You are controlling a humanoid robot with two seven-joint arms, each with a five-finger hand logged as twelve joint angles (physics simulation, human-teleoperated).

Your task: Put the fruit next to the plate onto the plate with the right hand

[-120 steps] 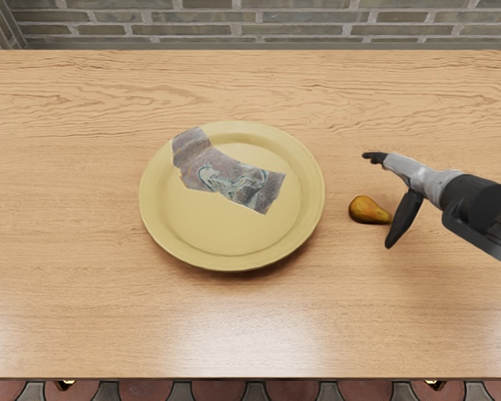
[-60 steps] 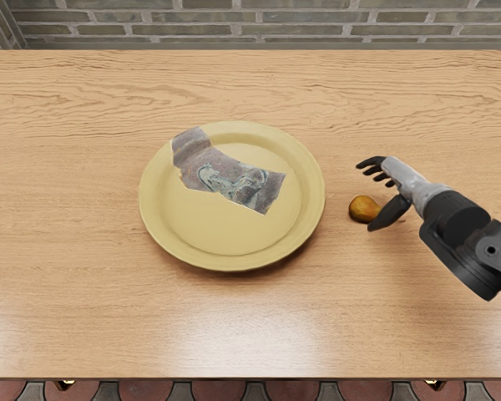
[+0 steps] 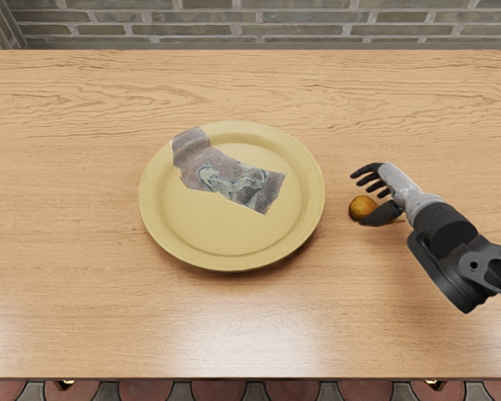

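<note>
In the head view, the right hand (image 3: 384,195) covers the right part of the fruit (image 3: 361,207), so only its round left end shows. The fruit is a pear, as an earlier picture shows. The right arm (image 3: 455,255) comes in from the right and is cut off by the picture's edge. A grey and brown patch (image 3: 225,177) lies on the plate (image 3: 154,213); it looks like a torn picture, but what it shows is too blurry to read.

The fruit is small and orange-brown. It sits on the table (image 3: 83,292), just right of the plate, close to the rim but not on it. The dark fingers (image 3: 365,175) are spread apart and half bent over the far side of the fruit (they do not seem to touch it). The thumb (image 3: 382,216) lies at its near right side and looks like it touches. The hand is not closed around the fruit.

The plate is round and pale yellow, in the middle of the table. The table is light wood. A grey brick wall (image 3: 234,21) runs along the far side, and red floor tiles (image 3: 234,391) show at the near edge.
</note>
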